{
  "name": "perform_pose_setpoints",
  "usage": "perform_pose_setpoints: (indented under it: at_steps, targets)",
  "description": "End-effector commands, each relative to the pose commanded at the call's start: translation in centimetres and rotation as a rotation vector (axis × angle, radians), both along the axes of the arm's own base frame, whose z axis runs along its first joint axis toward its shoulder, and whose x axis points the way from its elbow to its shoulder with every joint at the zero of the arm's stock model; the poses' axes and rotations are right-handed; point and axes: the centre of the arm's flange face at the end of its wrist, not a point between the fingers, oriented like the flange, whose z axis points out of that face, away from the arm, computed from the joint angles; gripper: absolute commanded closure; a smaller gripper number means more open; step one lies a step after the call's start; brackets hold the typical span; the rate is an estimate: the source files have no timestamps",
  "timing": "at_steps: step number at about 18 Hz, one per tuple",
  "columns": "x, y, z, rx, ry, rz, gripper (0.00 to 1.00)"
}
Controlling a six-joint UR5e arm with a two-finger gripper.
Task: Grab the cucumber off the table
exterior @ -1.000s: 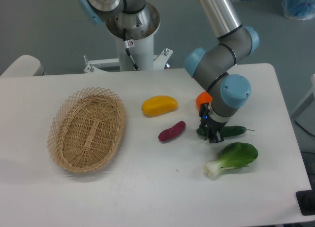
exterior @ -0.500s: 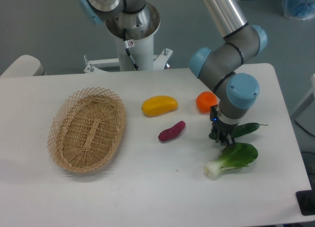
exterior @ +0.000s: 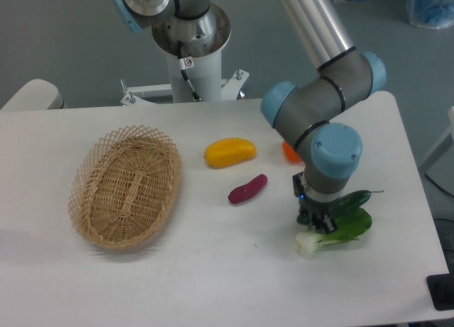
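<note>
the cucumber (exterior: 352,198) is slim, dark green and glossy, with a thin stem tip pointing up and to the right; only its right part and its left tip show, the rest hidden behind the wrist of the arm. it sits in the grip of the fingers (exterior: 317,223), which are drawn narrow around its left end, and it juts out to their right, over the leaf of the bok choy (exterior: 333,230). whether it touches that leaf or the white worktop (exterior: 234,270) cannot be told. the white stalk of the bok choy lies just below the fingers. to their left lies a purple sweet potato (exterior: 247,189), further up and left a yellow fruit (exterior: 230,152), and far left a wicker basket (exterior: 128,186). an orange thing (exterior: 289,152) peeks out above, mostly hidden by the arm. a small label on the robot's base post (exterior: 187,62) is too small to read.
</note>
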Motion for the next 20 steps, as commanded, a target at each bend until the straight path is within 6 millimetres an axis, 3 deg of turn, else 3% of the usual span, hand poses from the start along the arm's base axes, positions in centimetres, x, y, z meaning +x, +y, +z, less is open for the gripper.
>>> perform_pose_setpoints:
  at_steps: [6, 20]
  targets:
    - [-0.9, 2.1, 0.6, 0.009, -0.032, 0.104, 0.72]
    - [-0.2, 3.3, 0.2, -0.01, -0.038, 0.08, 0.7]
